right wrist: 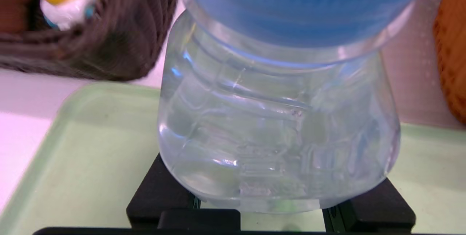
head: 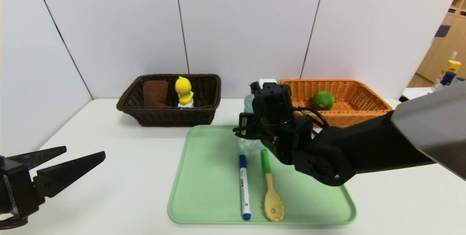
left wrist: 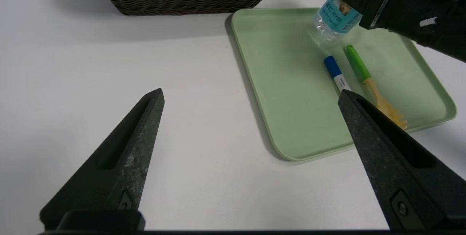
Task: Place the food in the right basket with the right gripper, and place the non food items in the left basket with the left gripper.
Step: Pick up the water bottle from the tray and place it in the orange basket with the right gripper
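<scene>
My right gripper [head: 255,124] is shut on a clear water bottle [head: 249,102] with a blue label and holds it tilted just above the far part of the green tray [head: 204,180]. The bottle fills the right wrist view [right wrist: 276,129] and shows in the left wrist view [left wrist: 336,12]. A blue marker [head: 244,185] and a green-handled wooden pasta spoon [head: 270,191] lie side by side on the tray. A lime [head: 323,100] lies in the orange right basket [head: 367,113]. My left gripper [head: 85,152] is open and empty at the near left, above the bare table.
The brown left basket [head: 171,118] at the back holds a brown towel [head: 156,93] and a yellow duck toy [head: 184,91]. White wall panels stand close behind both baskets. Bare white table lies left of the tray [left wrist: 291,100].
</scene>
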Tool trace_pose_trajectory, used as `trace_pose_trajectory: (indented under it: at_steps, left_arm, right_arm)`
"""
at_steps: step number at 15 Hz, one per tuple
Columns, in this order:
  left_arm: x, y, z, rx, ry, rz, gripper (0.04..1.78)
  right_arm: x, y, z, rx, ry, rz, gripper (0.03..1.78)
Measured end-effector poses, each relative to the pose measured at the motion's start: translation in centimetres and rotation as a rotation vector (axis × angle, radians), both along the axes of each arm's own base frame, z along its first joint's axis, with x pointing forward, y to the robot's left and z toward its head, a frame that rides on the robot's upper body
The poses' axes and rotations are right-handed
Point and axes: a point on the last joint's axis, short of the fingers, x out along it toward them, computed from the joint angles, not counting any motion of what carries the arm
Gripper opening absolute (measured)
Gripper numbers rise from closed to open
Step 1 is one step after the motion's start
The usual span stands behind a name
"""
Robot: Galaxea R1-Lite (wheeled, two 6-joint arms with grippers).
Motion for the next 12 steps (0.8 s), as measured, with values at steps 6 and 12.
trace_pose_trajectory:
  at_steps: [6, 12]
  left_arm:
    - [0.1, 0.0, 0.0, -0.001, 0.002, -0.004, 1.69]
    - [0.1, 0.0, -0.3, 0.002, 0.015, -0.007, 1.69]
  right_arm:
    - [-0.8, -1.7, 8.1, 0.111, -0.124, 0.005, 0.84]
    - [2.3, -8.3, 15.8, 0.163, -0.194, -0.091, 0.84]
